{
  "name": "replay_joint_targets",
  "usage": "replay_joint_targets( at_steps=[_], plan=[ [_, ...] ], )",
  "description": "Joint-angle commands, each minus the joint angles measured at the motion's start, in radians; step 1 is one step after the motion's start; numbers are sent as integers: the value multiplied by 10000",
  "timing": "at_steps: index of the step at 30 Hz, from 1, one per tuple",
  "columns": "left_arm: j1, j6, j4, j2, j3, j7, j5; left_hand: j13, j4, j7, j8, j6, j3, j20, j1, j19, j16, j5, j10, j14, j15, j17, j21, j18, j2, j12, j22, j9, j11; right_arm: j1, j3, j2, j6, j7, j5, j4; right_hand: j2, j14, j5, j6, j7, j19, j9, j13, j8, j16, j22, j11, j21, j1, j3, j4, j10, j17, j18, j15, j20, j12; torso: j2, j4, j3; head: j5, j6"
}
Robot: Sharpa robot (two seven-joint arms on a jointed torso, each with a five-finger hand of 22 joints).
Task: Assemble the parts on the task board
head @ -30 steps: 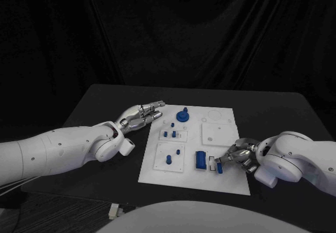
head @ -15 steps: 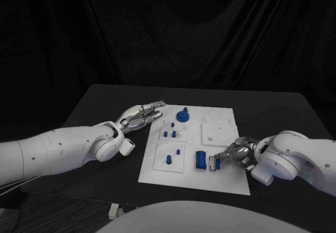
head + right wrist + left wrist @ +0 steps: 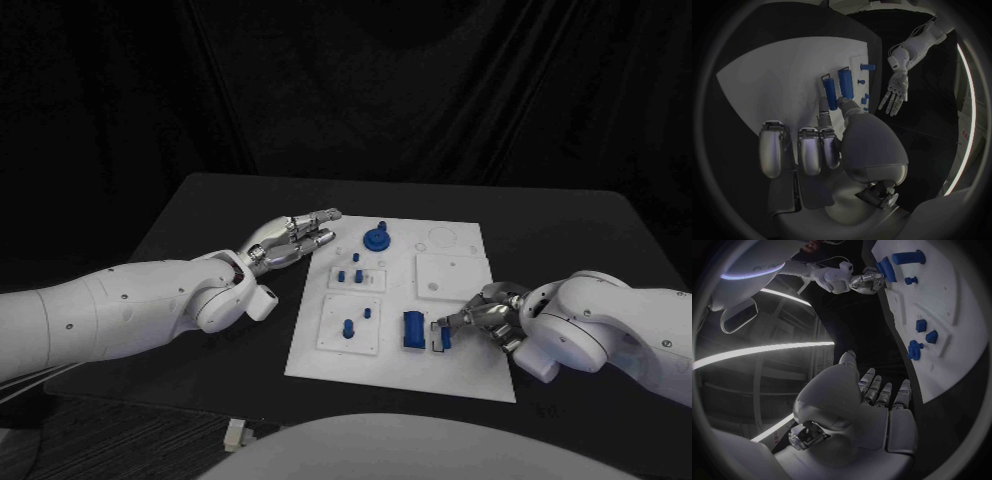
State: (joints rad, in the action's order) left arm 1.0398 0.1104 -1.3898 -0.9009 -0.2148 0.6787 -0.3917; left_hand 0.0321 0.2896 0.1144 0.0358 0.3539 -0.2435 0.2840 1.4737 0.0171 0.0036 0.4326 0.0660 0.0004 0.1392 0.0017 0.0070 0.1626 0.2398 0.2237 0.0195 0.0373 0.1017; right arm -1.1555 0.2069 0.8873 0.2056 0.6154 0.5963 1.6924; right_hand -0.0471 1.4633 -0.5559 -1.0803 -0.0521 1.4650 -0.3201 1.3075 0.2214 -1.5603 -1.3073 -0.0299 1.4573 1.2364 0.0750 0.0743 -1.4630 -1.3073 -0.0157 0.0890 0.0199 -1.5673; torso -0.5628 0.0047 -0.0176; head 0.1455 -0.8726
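Black desk carries the white task board. Left hand, fingers apart and holding nothing, hovers beside the board's far-left corner (likely waiting). Right hand pinches a blue bar at its slot, apparently to seat it.

Head camera high, two wrist cameras low.
All three share the task board; head view faces 12 o'clock.

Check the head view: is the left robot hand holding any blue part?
No. The left robot hand hovers with fingers extended beside the task board, gripping nothing.
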Motion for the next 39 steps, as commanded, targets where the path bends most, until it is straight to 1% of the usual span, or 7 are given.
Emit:
replay_joint_targets(
  at_steps=[1,14,21,29,32,35,39],
  plan=[
    [-18,-101,-13,20,10,1099,14,6,-9,59,17,-23,75,74,93,-19,-36,57,-5,-4,58,-17,68,156,-26,16,12,6,33,31,-2,-17,102,110,157,28,-29,989,63,95,-4,453,-14,2633,-43,62,-2209,43,-29,-95,47,-6,-1078,-2210,-163,-30,56,-35,3,6,-4,2,0],
    [-29,-117,-11,24,10,1090,14,5,-12,54,18,-16,85,77,113,-17,-36,60,-7,-4,121,-17,71,154,-26,16,13,8,20,55,-2,-74,13,126,270,56,1,979,120,145,-25,432,-29,2633,-35,80,-2193,54,-72,-153,48,13,-1078,-2164,-174,-36,61,-35,5,-1,-2,25,0],
    [-35,-130,-6,24,10,1085,14,5,-13,52,18,-19,89,79,121,-16,-36,61,-8,-4,149,-17,72,152,-26,13,15,8,16,76,-1,-91,-54,138,433,55,3,974,271,210,-35,427,-47,2633,-27,90,-2190,66,-82,-205,37,12,-1078,-2140,-177,-47,71,-35,2,2,0,22,0],
    [-50,-134,-5,17,10,1085,14,5,-13,52,18,-19,89,79,121,-16,-36,61,-8,-4,149,-17,72,152,-26,13,15,8,16,106,-1,-102,-82,148,634,39,34,965,880,292,-52,412,-120,2633,56,109,-2177,82,-119,-356,-19,25,-1078,-2094,-186,-64,92,-35,-2,2,0,34,0],
    [-56,-140,-2,17,10,1082,14,5,-13,52,18,-19,89,79,121,-16,-36,61,-8,-4,149,-17,72,152,-26,13,15,8,16,112,-1,-98,-85,151,722,42,54,963,1374,327,-55,409,-165,2633,113,112,-2173,88,-132,-472,-91,66,-1078,-2084,-189,-69,100,-35,-3,0,-1,33,0],
    [-62,-146,-2,19,10,1081,14,5,-13,52,18,-19,89,79,121,-16,-36,61,-8,-4,149,-17,72,152,-26,13,15,8,16,116,-1,-91,-80,152,764,51,55,963,1396,330,-54,410,-168,2633,117,113,-2174,89,-130,-473,-94,65,-1078,-2081,-188,-70,99,-35,-2,-1,-1,43,0],
    [-72,-153,0,21,10,1077,14,4,-14,52,18,-27,94,80,130,-15,-36,64,-8,-4,181,-17,73,151,-25,11,15,7,12,119,-1,-84,-71,153,801,59,67,963,1601,347,-58,414,-192,2633,146,113,-2176,90,-126,-513,-130,80,-1078,-2081,-187,-72,101,-35,2,-2,-1,49,0]
  ],
)
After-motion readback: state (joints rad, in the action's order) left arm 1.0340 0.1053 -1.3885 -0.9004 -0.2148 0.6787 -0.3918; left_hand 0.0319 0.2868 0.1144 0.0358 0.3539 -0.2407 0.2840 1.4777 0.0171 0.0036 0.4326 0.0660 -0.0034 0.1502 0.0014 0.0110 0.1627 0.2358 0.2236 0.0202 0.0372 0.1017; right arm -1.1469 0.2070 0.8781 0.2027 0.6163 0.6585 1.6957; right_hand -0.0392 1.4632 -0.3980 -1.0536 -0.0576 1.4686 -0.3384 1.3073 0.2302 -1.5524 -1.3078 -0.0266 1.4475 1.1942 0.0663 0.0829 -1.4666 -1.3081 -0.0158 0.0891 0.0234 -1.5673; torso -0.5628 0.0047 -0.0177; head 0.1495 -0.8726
